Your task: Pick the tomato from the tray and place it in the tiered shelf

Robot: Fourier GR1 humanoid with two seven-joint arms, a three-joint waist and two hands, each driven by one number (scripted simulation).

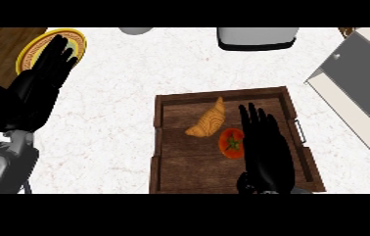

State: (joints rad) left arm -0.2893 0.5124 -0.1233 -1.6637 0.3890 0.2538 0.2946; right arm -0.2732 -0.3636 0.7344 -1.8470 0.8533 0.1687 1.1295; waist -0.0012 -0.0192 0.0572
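One tomato [231, 143], red with a green stem star, lies on the wooden tray [188, 174], right of centre and toward the near half. It is not in the tiered shelf [347, 78]. One croissant [208, 119] lies just beside it on the far-left side; touching or a thin gap, cannot tell.

The right hand [265, 147] is over the tray, palm down, directly right of the tomato. Its fingers [250, 117] are straight, slightly fanned and point to the tray's far wall. Nothing is curled and nothing is held. The hand's edge overlaps the tomato's right side in the head view; real contact or only above it, cannot tell.

There is one tray, dark wood with raised walls and a metal handle [300, 131] on its right side. It sits on the white speckled counter [108, 132].

The tiered shelf, one, white and grey, is at the right edge, apart from the tray's far right corner.

The left hand [43, 78] rests at the left edge with fingers straight, close together and pointing up. Its tips show over one yellow-rimmed plate [76, 39]. It holds nothing.

At the far edge are one grey-white box-shaped thing [256, 38] and one grey round thing [135, 30], both cut off by the frame.
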